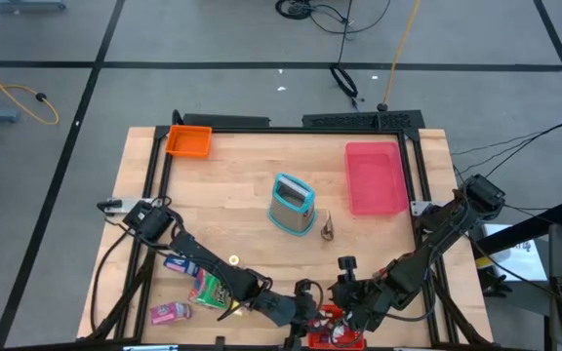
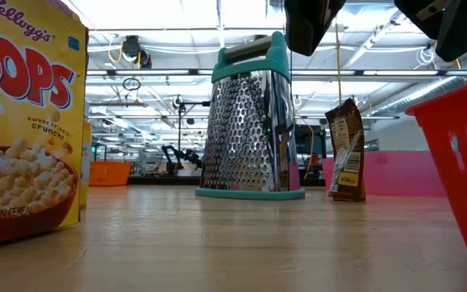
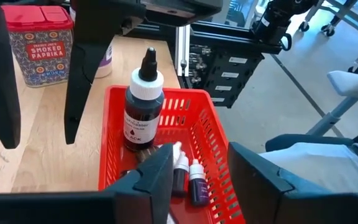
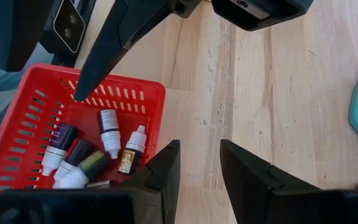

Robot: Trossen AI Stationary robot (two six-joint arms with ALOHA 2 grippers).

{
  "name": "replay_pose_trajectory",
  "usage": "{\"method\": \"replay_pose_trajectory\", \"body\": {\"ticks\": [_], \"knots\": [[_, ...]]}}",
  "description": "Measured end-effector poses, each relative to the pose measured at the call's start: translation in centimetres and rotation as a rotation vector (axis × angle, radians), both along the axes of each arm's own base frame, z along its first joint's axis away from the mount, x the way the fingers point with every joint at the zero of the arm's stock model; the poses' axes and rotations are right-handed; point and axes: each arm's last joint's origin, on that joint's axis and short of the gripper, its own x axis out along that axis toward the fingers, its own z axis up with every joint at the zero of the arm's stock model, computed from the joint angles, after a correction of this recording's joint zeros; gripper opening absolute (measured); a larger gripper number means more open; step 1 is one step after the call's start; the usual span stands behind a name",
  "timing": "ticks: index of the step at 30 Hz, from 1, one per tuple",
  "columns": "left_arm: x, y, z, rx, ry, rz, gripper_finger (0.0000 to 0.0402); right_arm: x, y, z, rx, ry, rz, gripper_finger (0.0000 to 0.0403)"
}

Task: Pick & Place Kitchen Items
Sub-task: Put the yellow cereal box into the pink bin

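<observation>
A red slotted basket [image 1: 335, 336] stands at the table's near edge. In it a dark bottle with a white collar [image 3: 143, 106] stands upright, and several tiny dropper bottles [image 4: 107, 134] lie on its floor. My left gripper [image 3: 201, 180] hovers open above the basket with nothing between its fingers; one of those fingers [image 4: 117, 43] slants over the basket's wall. My right gripper [image 4: 197, 155] is open too, above bare wood beside the basket's corner. A red paprika canister [image 3: 39, 43] with a red lid stands on the table beyond the basket.
A teal-framed grater [image 1: 291, 203] stands mid-table with a brown packet [image 1: 327, 229] beside it. Farther back are a flat pink tray [image 1: 376, 177] and an orange bin [image 1: 188, 141]. Snack packets [image 1: 208, 288] lie under my left arm. A cereal box [image 2: 23, 122] fills the low view's left.
</observation>
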Motion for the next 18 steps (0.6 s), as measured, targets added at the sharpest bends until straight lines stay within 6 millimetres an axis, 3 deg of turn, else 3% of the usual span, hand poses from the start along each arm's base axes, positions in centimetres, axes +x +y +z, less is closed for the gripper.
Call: {"method": "replay_pose_trajectory", "body": {"ticks": [8,18], "knots": [[-0.5,0.4,1.3,0.041,0.012,-0.005,0.0162,0.0,0.0,0.0,0.000,0.000,0.000,0.0105],[-4.0,0.8,5.1,0.109,0.160,0.139,0.0137,0.1,0.1,0.1,0.019,-0.015,-0.005,0.0105]]}}
